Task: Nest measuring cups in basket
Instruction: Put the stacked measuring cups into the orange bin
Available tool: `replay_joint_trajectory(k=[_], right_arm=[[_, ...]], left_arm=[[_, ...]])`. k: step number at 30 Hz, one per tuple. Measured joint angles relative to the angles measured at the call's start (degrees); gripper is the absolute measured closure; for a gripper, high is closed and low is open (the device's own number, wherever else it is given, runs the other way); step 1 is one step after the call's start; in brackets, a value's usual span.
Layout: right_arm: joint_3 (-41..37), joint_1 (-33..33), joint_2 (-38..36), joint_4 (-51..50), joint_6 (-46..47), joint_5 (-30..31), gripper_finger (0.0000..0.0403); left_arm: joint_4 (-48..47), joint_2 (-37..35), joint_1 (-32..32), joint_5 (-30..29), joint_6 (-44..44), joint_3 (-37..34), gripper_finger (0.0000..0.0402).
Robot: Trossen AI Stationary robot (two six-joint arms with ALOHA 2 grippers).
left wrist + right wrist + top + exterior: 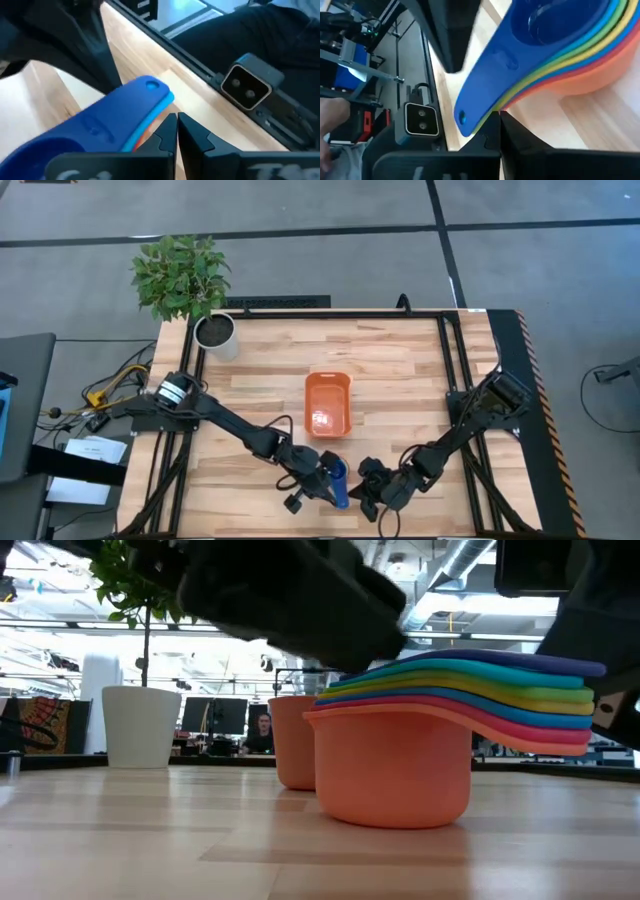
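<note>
The measuring cups (338, 482) sit nested in one stack on the wooden table (400, 380) near its front edge, just in front of the basket (328, 403) and not inside it. In the low view the stack (440, 730) stands upright on the tabletop, an orange cup at the bottom and largest, with red, yellow, green, light blue and darker blue rims layered above it, the flat handles fanned out to one side. The basket (293, 740) shows behind the stack, apart from it. The left gripper (318, 478) is at the stack's left side and the right gripper (372, 485) just to its right — the two arms meet over the front of the table. In the left wrist view the left gripper's fingers (167, 132) are drawn together with only a sliver between them, beside the blue top handle (125, 107) and not around it. The right gripper's fingers (495, 131) are likewise nearly touching each other, just under the end of the blue handle (490, 70), with nothing clamped — neither claw has hold of a cup. A white plant pot (216, 334) stands at the table's far left corner.
</note>
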Motion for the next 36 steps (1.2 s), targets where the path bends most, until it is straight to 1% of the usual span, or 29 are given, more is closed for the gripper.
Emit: replay_joint_trajectory(k=[4,9,14,17,19,25,29,31,36], right_arm=[[0.0,-0.5,0.0,1.5,-2.1,-0.1,0.0393],[0.0,-0.7,0.0,1.7,-3.8,-0.1,0.0383],[0.0,-0.7,0.0,0.8,-4.8,-0.4,0.0388],[0.0,-0.7,0.0,0.4,-4.7,-0.2,0.0388],[0.0,-0.4,0.0,0.4,-3.7,0.0,0.038],[0.0,1.1,0.0,0.2,-1.0,0.1,0.0332],[0.0,1.9,-0.3,-0.1,1.5,0.5,0.0294],[0.0,2.4,-0.3,-0.2,2.6,0.9,0.027],[0.0,3.2,-0.3,-0.3,4.7,4.1,0.02]], left_arm=[[-0.7,1.9,0.1,-0.1,-0.1,1.7,0.0401],[-0.8,2.5,0.3,0.2,0.0,3.4,0.0401],[-2.5,2.5,0.6,-1.8,0.0,4.8,0.0401],[-4.8,2.5,0.6,-2.0,0.2,5.2,0.0401],[-7.4,2.2,0.6,-2.2,0.4,5.7,0.0401],[-15.3,2.0,0.7,-2.3,0.8,9.2,0.0401],[-18.8,2.0,0.7,-2.3,2.2,10.9,0.0401],[-20.9,2.0,0.7,-2.3,2.9,12.2,0.0401],[-28.3,2.0,0.7,-2.7,4.6,15.5,0.0401]])
